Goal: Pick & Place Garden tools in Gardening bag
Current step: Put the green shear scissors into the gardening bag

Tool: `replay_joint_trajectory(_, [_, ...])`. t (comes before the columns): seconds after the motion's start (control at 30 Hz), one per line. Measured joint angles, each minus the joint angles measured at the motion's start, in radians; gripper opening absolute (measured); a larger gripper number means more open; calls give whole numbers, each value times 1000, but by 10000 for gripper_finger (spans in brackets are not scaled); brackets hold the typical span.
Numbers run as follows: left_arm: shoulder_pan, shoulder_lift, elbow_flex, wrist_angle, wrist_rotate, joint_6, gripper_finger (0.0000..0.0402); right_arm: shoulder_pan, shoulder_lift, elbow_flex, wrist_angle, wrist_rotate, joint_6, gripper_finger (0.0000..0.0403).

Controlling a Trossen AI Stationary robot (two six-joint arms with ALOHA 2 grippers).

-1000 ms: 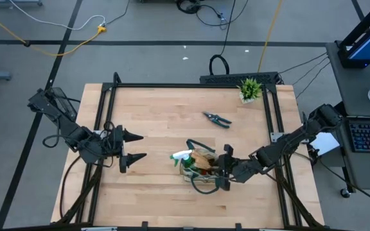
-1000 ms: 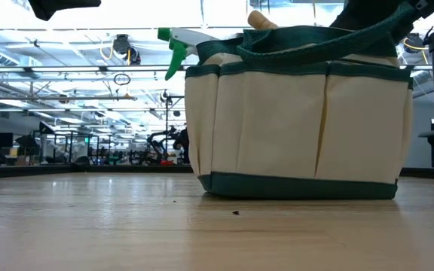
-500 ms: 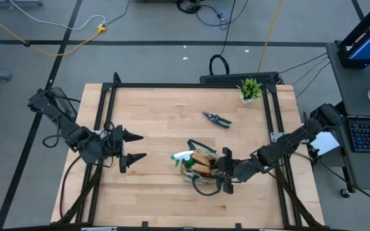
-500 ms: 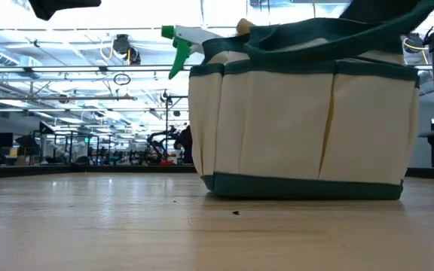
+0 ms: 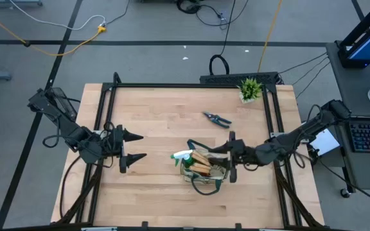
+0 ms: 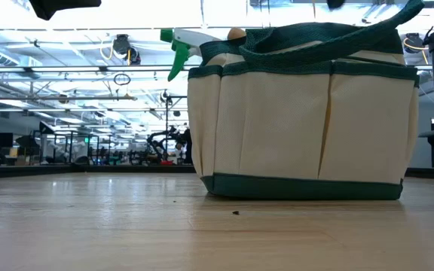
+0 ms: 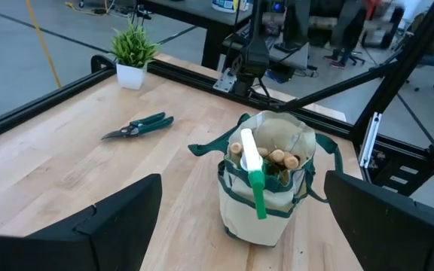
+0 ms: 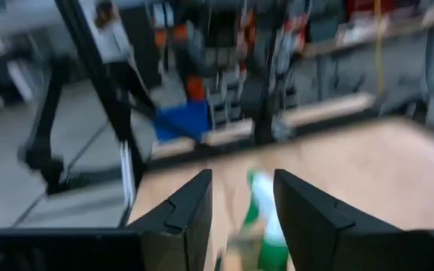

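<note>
The beige gardening bag with dark green trim stands on its base on the table, near the middle; it also shows in the low view and the left wrist view. In it stand the green spray bottle with its white nozzle and several wooden handles. The dark pruning shears lie flat on the table beyond the bag. My right gripper is open and empty, above the bag's right part. My left gripper is open and empty, left of the bag.
A small potted green plant stands at the far right corner. A black frame runs around the table's edges. Bare wood lies between the left gripper and the bag, and along the far left of the table.
My right gripper has risen, staying over the bag's right part. A wooden handle tip showing above the bag's rim has sunk lower into the bag. The bag has shifted slightly.
</note>
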Motion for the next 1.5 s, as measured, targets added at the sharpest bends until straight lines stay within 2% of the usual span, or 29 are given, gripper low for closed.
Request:
replay_joint_trajectory(0.13, [0, 0, 0, 0, 0, 0, 374, 0, -27, 0, 98, 54, -147, 121])
replay_joint_trajectory(0.37, [0, 0, 0, 1, 0, 5, 374, -25, -59, 0, 62, 207, -337, 106])
replay_joint_trajectory(0.5, [0, 0, 0, 1, 0, 2, 374, -82, -82, 1, -23, 268, -354, 105])
replay_joint_trajectory(0.6, [0, 0, 0, 1, 0, 2, 374, -153, -102, 1, -147, 269, -294, 109])
replay_joint_trajectory(0.77, [0, 0, 0, 0, -2, 33, 374, -289, -136, 1, -353, 190, -169, 125])
replay_joint_trajectory(0.97, [1, 0, 0, -1, -3, 58, 374, -447, -146, 2, -555, 4, -110, 144])
replay_joint_trajectory(1.2, [1, 0, 0, -4, 4, 112, 374, -593, -144, 2, -737, -185, -107, 158])
replay_joint_trajectory(1.33, [12, -2, 0, -23, 42, 124, 374, -660, -142, 2, -800, -286, -129, 162])
replay_joint_trajectory(1.5, [65, -16, -17, -7, 115, 125, 374, -739, -134, 2, -858, -352, -161, 163])
